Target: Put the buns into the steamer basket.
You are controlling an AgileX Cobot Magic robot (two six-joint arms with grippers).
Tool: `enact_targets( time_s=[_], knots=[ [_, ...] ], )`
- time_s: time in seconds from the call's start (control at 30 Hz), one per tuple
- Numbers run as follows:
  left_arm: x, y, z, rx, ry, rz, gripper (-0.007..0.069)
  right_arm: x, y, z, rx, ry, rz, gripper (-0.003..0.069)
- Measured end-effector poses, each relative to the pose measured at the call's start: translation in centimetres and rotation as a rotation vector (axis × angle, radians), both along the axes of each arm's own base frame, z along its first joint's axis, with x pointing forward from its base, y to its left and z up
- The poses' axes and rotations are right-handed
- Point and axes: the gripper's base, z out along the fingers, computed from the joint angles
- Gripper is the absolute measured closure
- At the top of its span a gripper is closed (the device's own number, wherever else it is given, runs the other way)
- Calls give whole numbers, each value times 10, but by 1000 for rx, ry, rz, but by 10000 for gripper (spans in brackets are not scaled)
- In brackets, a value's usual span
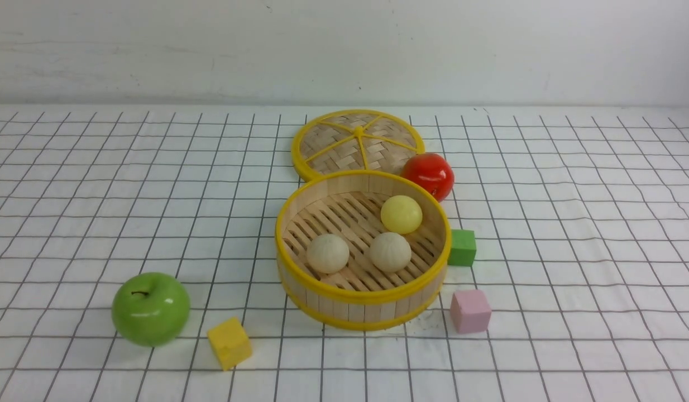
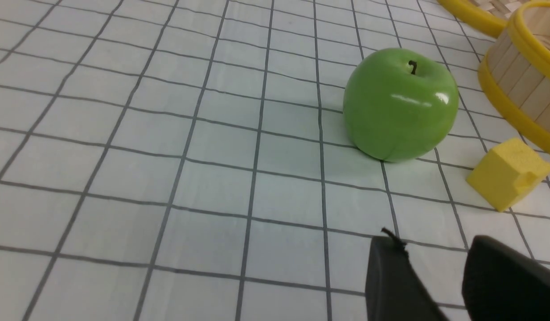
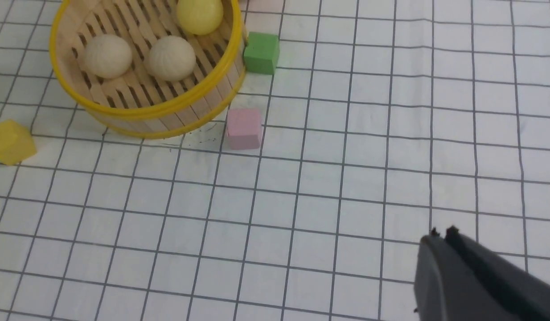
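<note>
The steamer basket [image 1: 362,298] stands mid-table with all three buns on its slatted floor: a pale yellow one [image 1: 401,214] at the back and two cream ones [image 1: 328,253] [image 1: 390,252] in front. The right wrist view shows the same basket [image 3: 141,117] and buns [image 3: 108,56] [image 3: 171,57] [image 3: 199,16]. My right gripper [image 3: 442,234] is shut with nothing in it, over bare cloth well away from the basket. My left gripper [image 2: 435,243] is open and empty, low over the cloth near the green apple [image 2: 400,104]. Neither arm shows in the front view.
The woven lid [image 1: 358,143] lies behind the basket with a red tomato [image 1: 428,176] beside it. A green cube [image 1: 462,247] and pink cube [image 1: 470,311] sit right of the basket. The green apple [image 1: 150,308] and a yellow cube [image 1: 229,342] lie front left.
</note>
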Motion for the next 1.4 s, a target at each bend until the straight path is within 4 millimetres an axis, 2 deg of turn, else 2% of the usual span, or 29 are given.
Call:
enact_targets(
  time_s=[0.07, 0.23, 0.3, 0.37, 0.4, 0.47, 0.53, 0.57, 0.6, 0.67, 0.77, 0.83, 1.4],
  knots=[
    [0, 0, 0, 0, 0, 0, 387, -2, -5, -2, -31, -13, -23, 674],
    [0, 0, 0, 0, 0, 0, 387, -22, -25, -19, -80, -130, -131, 669],
    [0, 0, 0, 0, 0, 0, 387, -39, -33, -35, -74, -258, -190, 669],
    [0, 0, 0, 0, 0, 0, 387, -48, -36, -63, -69, -378, -222, 669],
    [0, 0, 0, 0, 0, 0, 387, -49, -36, -66, -68, -388, -224, 669],
    [0, 0, 0, 0, 0, 0, 387, -56, -38, -109, -70, -496, -246, 669],
    [0, 0, 0, 0, 0, 0, 387, -58, -37, -142, -70, -546, -256, 669],
    [0, 0, 0, 0, 0, 0, 387, -59, -37, -151, -71, -544, -257, 669],
    [0, 0, 0, 0, 0, 0, 387, -59, -37, -179, -74, -573, -266, 669],
    [0, 0, 0, 0, 0, 0, 387, -57, -38, -213, -79, -558, -272, 669],
    [0, 0, 0, 0, 0, 0, 387, -54, -37, -245, -64, -506, -275, 669],
    [0, 0, 0, 0, 0, 0, 387, -54, -36, -253, -45, -469, -279, 669],
    [0, 0, 0, 0, 0, 0, 387, -53, -36, -253, -43, -475, -278, 656]
  ],
)
